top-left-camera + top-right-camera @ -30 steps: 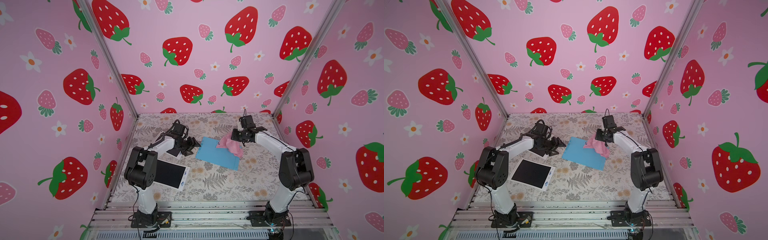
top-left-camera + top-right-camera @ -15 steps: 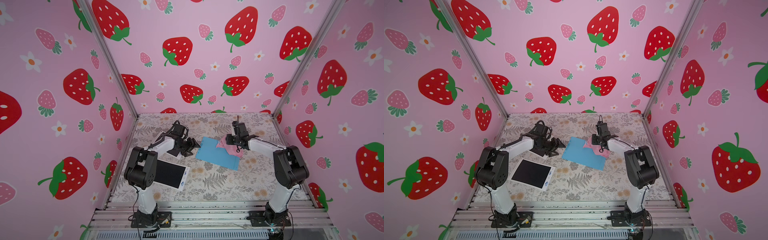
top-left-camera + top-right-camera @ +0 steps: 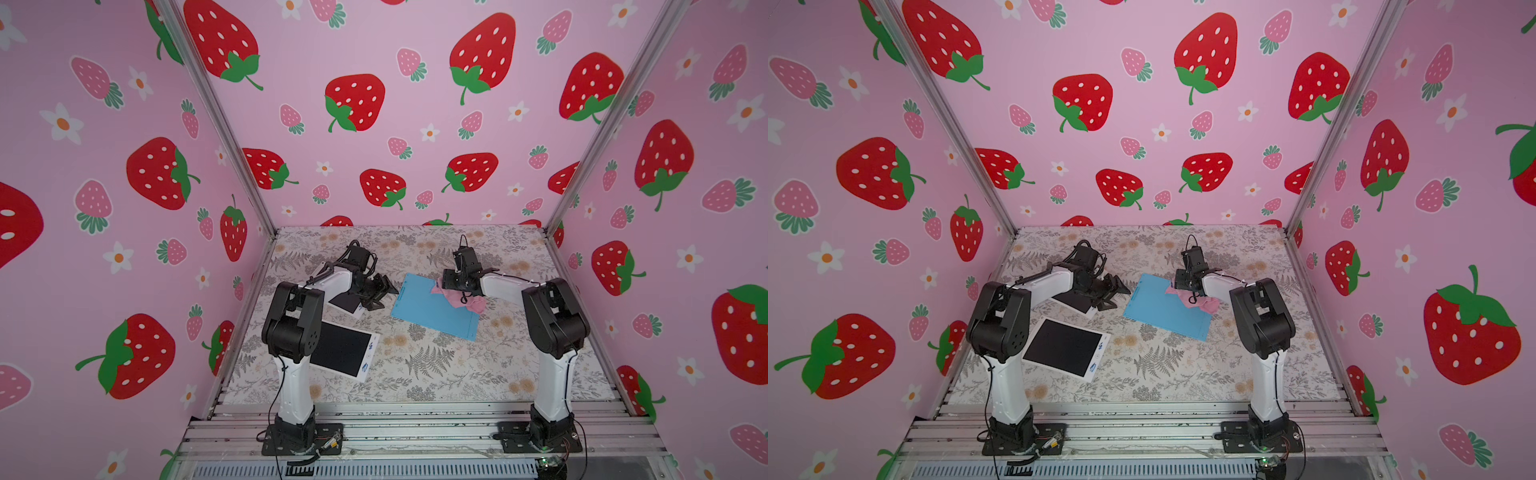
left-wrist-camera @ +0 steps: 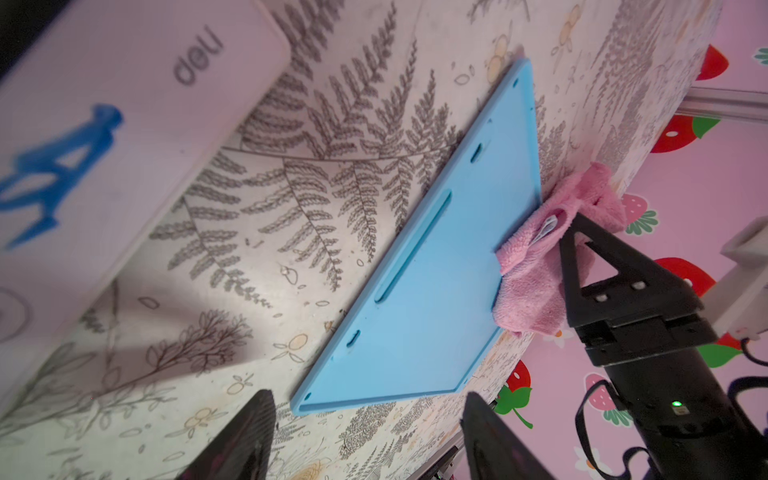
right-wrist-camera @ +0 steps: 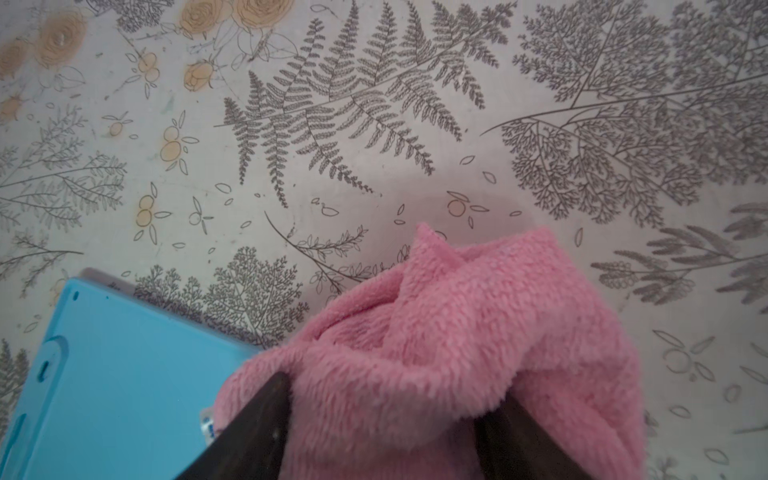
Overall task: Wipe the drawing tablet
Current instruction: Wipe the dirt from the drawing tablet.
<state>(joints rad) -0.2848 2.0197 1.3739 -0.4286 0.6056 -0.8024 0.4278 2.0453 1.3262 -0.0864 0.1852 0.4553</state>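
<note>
A blue drawing tablet (image 3: 432, 309) (image 3: 1163, 309) lies flat in the middle of the table, its plain blue side with slots facing up (image 4: 436, 291). A crumpled pink cloth (image 3: 473, 303) (image 4: 532, 270) rests on the tablet's far right edge and spills onto the table. My right gripper (image 3: 451, 289) (image 5: 390, 388) is down on the cloth, jaws spread wide, with the fluffy cloth (image 5: 457, 311) bulging between the fingers. My left gripper (image 3: 384, 297) (image 4: 368, 397) hovers open just left of the tablet's near corner, holding nothing.
A white-framed tablet with a black screen (image 3: 345, 349) lies at the front left by the left arm's base. Another white one marked "deli" (image 4: 124, 124) sits under the left wrist. Pink strawberry walls (image 3: 374, 124) close in three sides.
The right gripper came down and left with the cloth onto the tablet's edge, then its jaws spread apart. The left arm's elbow swung inward and its gripper sank slightly.
</note>
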